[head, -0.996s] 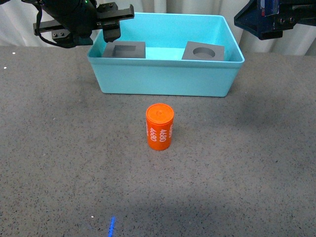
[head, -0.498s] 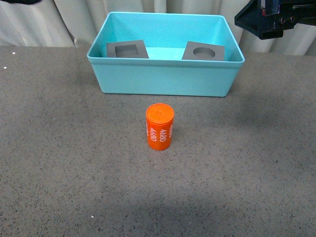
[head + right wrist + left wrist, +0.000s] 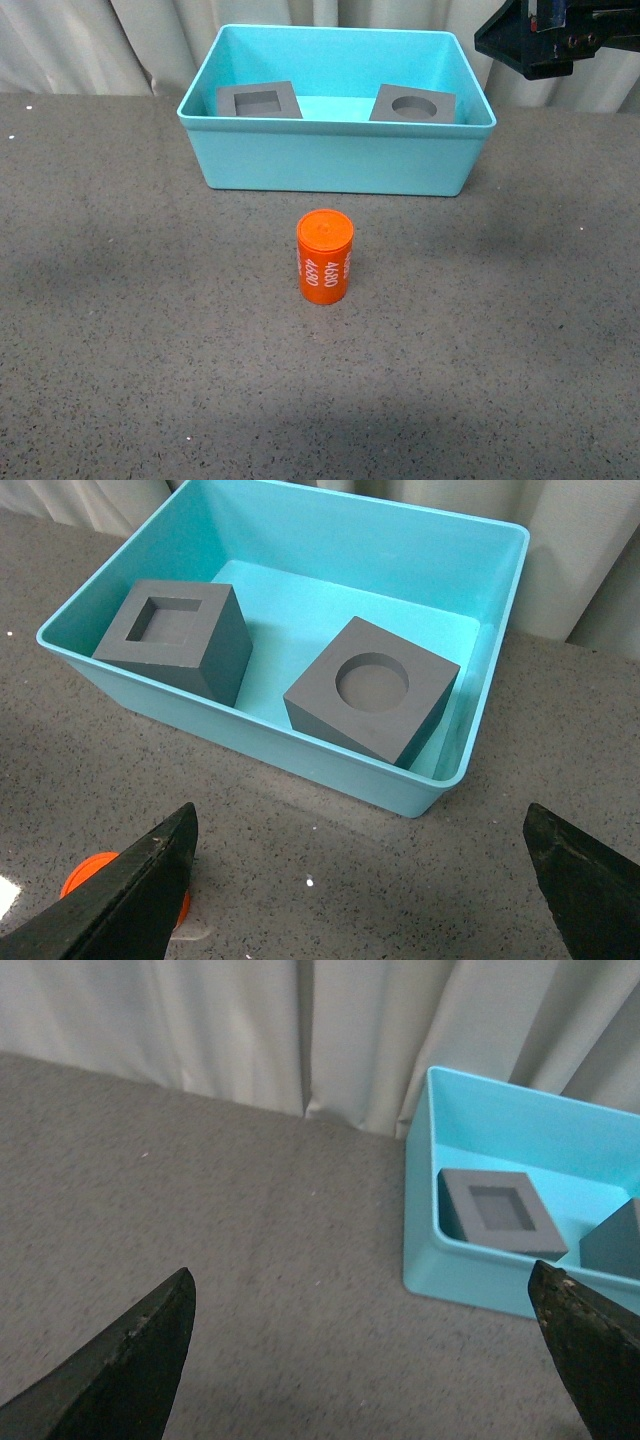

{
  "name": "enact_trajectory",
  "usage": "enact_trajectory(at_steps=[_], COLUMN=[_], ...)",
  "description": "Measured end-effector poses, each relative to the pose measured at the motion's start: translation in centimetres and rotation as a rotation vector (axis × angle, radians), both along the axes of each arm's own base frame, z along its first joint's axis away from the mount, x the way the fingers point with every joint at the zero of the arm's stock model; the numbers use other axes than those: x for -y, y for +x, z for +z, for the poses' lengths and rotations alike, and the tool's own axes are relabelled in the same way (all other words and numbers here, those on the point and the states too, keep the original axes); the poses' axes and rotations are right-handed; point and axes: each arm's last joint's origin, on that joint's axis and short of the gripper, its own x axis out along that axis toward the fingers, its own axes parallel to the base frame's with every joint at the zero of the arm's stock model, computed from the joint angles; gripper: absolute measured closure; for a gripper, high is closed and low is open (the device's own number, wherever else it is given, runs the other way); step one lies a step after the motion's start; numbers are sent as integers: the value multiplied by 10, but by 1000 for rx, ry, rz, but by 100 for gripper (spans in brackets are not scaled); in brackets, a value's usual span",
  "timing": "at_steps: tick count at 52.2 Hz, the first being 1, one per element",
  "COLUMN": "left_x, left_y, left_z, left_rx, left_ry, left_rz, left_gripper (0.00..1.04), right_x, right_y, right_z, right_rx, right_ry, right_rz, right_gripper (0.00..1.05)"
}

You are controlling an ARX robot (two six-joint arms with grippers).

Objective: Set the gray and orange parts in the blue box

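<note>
The work surface is a dark gray, speckled table (image 3: 120,350) backed by a pale curtain (image 3: 90,45). The blue box (image 3: 330,165) stands at the far middle of the table, its long side facing the robot.

**Position of parts**
- The square-recess cube (image 3: 259,101) lies inside the box at its left end, recess up.
- The round-recess cube (image 3: 413,104) lies inside the box at its right end, recess up, turned at an angle to the walls. The two cubes are well apart, with bare box floor between them.
- The orange cylinder (image 3: 325,257) stands upright on the table, nearer than the box, about in line with its middle and clear of its wall.

**Grippers**
- The left gripper (image 3: 360,1270) has its fingers spread wide with nothing between them. It is outside the front view, and its camera faces the table left of the box.
- The right gripper (image 3: 360,810) is also spread wide and empty. It hangs high over the far right, and its camera looks down into the box.

**Step in hand**
Both gray parts appear placed, so only the cylinder is left to move. The next move calls for one gripper to come down over the cylinder, with a finger on each side at mid-height, and close squarely. It should then lift the cylinder above the rim and release it over the bare floor between the cubes. An off-centre grip could tip the cylinder.
</note>
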Motion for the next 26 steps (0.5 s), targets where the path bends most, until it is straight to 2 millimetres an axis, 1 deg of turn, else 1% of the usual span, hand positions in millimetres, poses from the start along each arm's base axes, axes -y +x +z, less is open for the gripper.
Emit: enact_trajectory(at_steps=[4,9,12,14,17,18,22,26], left_x=[-7,-22,-25,-27,-26,-25,-25,-25], left_y=[-17,-47,-55,-59,-69,-72,-78,-85], left_z=[-7,-21,-29,-37,-45,-44,-35,-34], left_rx=[-14,-40,-53,-16,115,144,224,231], left_ry=[0,-17,-11,-5,56,70,120,140], left_rz=[35,112,112,50,-98,-118,-138,-136], left_gripper=[7,7,8,13,28,32,48,66], right_x=[0,0,0,0,0,0,-1,0], right_y=[0,0,0,0,0,0,0,0], right_z=[0,0,0,0,0,1,0,0], right_rx=[0,0,0,0,1,2,-1,1], right_ry=[0,0,0,0,0,1,0,-1], right_rz=[0,0,0,0,-1,0,3,0], right_gripper=[10,10,10,10,10,10,10,10])
